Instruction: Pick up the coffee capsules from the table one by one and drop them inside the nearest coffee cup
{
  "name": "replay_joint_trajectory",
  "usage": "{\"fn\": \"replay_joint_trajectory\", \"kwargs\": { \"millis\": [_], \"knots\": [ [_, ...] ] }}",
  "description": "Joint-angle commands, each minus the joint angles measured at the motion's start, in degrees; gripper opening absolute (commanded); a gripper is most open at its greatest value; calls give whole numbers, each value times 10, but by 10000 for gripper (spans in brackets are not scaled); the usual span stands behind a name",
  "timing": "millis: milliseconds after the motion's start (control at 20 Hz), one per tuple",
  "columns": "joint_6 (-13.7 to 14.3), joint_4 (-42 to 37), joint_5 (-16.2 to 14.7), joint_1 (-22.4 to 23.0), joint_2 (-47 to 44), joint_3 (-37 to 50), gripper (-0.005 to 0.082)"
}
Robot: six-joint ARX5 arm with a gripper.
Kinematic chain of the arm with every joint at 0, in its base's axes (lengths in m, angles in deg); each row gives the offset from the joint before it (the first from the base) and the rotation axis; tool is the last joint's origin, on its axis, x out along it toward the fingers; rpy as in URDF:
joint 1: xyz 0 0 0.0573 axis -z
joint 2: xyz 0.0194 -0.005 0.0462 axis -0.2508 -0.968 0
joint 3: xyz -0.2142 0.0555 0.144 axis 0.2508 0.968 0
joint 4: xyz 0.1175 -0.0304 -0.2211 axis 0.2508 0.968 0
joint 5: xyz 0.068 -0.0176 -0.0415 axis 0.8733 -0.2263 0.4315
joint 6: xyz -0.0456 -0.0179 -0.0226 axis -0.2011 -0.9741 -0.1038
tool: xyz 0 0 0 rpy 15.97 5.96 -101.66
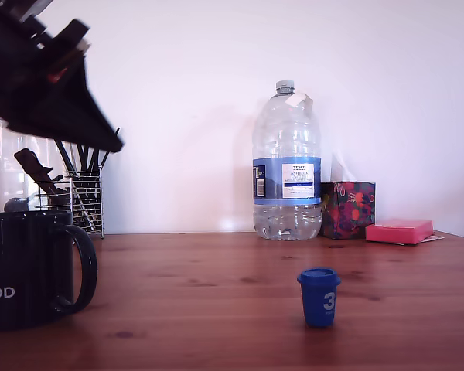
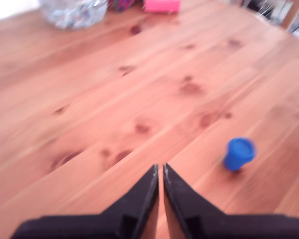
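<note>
The tool (image 2: pixel 159 172), tips almost together and holding nothing, hangs high over bare worktop (image 2: pixel 114 89), the blue capsule (image 2: pixel 238 154) well off to one side.

Knotty wood table (image 1: pixel 216 286). On it: black mug (image 1: pixel 27 267) at exterior view's left, blue capsule (image 1: pixel 319 296) upright near front, water bottle (image 1: pixel 286 166), tissue box (image 1: pixel 348 209), pink pad (image 1: pixel 399 230), wire pen holder (image 1: pixel 85 202) at back.
</note>
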Motion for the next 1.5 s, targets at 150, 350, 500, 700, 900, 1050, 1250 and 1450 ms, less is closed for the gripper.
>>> {"fn": "replay_joint_trajectory", "kwargs": {
  "millis": [150, 350, 500, 700, 900, 1050, 1250, 1450],
  "knots": [
    [-43, -66, 54, 79, 0, -2, -19],
    [-71, -110, 105, 144, -43, -2, -19],
    [-91, -184, 160, 195, -110, -2, -19],
    [-135, -290, 260, 251, -211, -1, -19],
    [-136, -371, 280, 296, -284, 0, -19],
    [-145, -417, 288, 314, -319, 18, -19],
    [-168, -490, 291, 316, -325, 79, -19],
    [-178, -511, 317, 327, -325, 102, -19]
  ]
}}
